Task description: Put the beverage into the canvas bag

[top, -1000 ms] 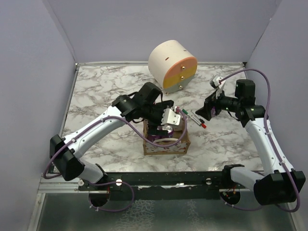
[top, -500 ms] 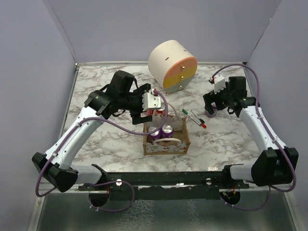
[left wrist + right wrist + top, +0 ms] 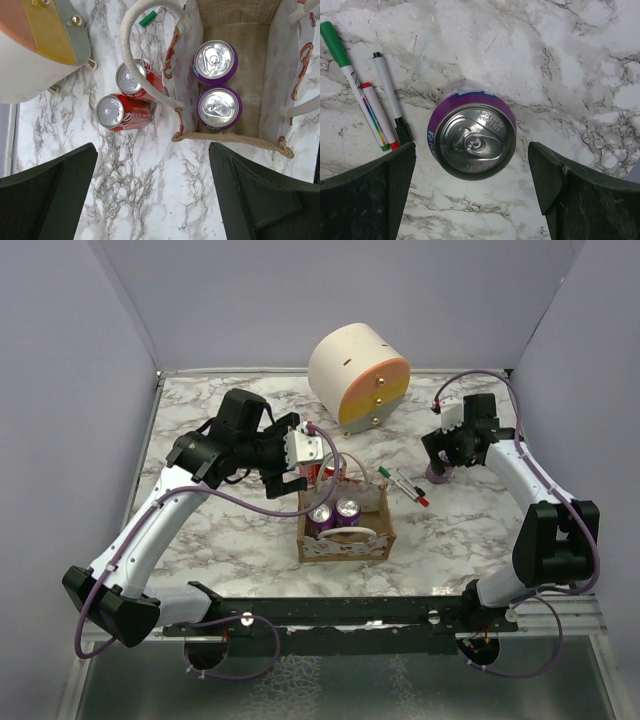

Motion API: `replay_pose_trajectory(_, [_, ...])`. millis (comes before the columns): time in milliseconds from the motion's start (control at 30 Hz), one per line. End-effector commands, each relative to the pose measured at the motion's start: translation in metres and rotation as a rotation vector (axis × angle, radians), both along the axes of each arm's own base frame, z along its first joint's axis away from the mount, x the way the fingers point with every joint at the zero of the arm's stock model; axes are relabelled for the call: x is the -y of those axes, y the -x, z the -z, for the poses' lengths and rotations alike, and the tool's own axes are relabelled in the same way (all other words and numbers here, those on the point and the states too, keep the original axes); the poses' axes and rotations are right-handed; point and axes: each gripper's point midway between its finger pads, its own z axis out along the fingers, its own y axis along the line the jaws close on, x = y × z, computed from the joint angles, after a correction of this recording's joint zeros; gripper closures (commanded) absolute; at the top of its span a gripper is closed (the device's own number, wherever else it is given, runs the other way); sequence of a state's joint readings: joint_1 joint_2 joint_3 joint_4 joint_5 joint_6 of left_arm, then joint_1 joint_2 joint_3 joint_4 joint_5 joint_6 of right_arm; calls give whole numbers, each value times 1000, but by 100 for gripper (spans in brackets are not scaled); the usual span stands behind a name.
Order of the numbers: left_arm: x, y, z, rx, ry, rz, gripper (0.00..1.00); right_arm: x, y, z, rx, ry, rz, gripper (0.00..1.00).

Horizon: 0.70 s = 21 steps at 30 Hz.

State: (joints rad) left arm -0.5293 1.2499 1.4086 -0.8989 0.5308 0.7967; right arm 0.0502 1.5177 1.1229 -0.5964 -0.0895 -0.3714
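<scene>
The canvas bag (image 3: 345,548) stands at the table's middle with two purple cans (image 3: 335,513) upright inside; they also show in the left wrist view (image 3: 218,106), within the bag (image 3: 235,137). My left gripper (image 3: 285,475) is open and empty, above the table just left of the bag (image 3: 152,165). Two red cans (image 3: 120,112) stand outside the bag by its far left corner. A third purple can (image 3: 472,135) stands on the table at right (image 3: 437,472). My right gripper (image 3: 442,452) hovers over it, open, one jaw on each side (image 3: 471,150).
A cream-and-orange round drawer box (image 3: 358,375) stands at the back, close to the red cans (image 3: 35,45). Three markers (image 3: 405,483) lie between the bag and the right-hand can (image 3: 365,100). Purple walls close in the sides and back.
My left gripper left a purple can in the bag, then rose and drew back to the left, open. My right gripper moved right and back, coming over the lone purple can.
</scene>
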Motion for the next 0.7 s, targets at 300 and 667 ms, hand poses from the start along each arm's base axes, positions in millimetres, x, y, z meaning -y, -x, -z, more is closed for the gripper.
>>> replay_pose_trajectory(300, [-5,-6,-6,14,46,-28,3,-5,-25,6,-7,-31,-23,20])
replay_pose_trajectory(667, [-11,-9,-7,16,65,-56,3,-13,-25,-3,-19,-62,-69,56])
